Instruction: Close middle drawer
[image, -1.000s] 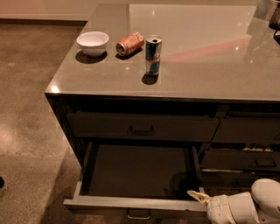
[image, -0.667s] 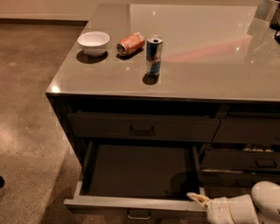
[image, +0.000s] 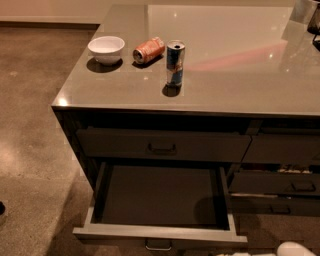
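While the wide, shallow dark grey-brown middle drawer (image: 160, 232) stands pulled out under the grey countertop (image: 240, 75), the pale gripper (image: 239, 254) peeks in just below its front right corner; clenched or released, I cannot tell.

Middle drawer (image: 159, 232) pulled well out — gripper (image: 241, 254) at the bottom edge.

You see the drawer's dark tray bare, its pale rim facing you and its pull (image: 158, 245) just below. The gripper shows only as a white sliver at the frame's bottom right, just beside the drawer's right front corner — you can't tell whether it touches. On the countertop (image: 240, 75) stand a white bowl (image: 106, 48) and an upright blue can (image: 175, 63), with an orange can (image: 148, 50) lying on its side between them.
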